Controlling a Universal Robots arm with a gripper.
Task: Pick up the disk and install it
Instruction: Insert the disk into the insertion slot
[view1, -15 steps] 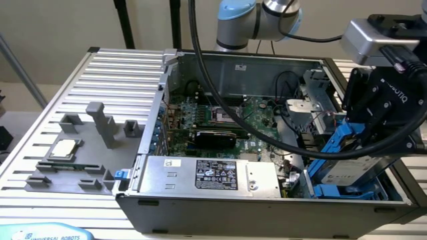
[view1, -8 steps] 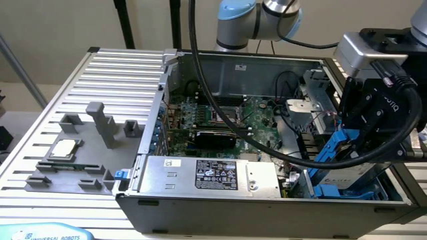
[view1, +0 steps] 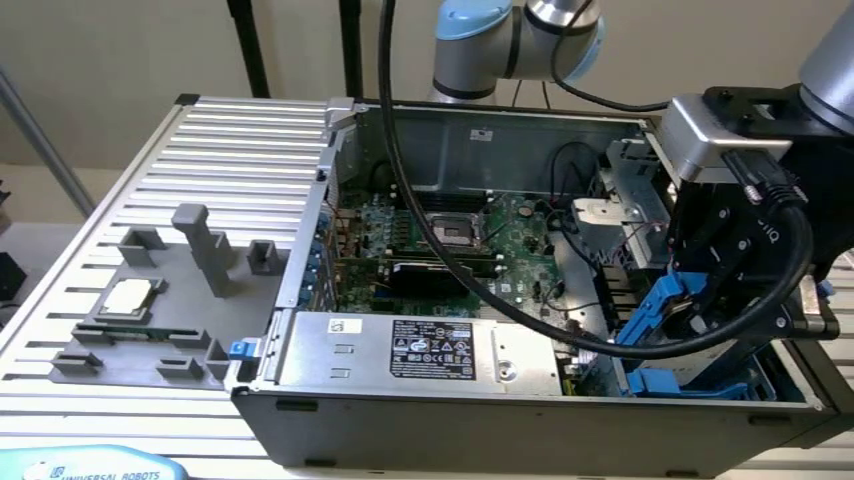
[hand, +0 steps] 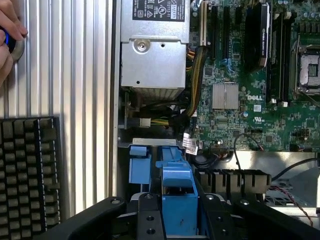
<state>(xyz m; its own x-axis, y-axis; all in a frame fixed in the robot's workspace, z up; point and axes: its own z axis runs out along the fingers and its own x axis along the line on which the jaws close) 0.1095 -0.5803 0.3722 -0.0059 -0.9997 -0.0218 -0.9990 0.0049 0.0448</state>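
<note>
Blue-railed flat metal disk (hand: 177, 192) in black two-finger gripper (hand: 179, 225)
The gripper pinches the disk by its blue plastic carrier; the disk sits just beside the end of the large silver metal box with a black label (view1: 400, 352).

The tool (view1: 714, 300) hides part of the metal face and label of the disk (hand: 177, 197), leaving its blue carrier visible. A person's hand (hand: 9, 40) is cut off at the picture's edge. Print on the power-supply label (view1: 434, 350) is too small to read.
</note>
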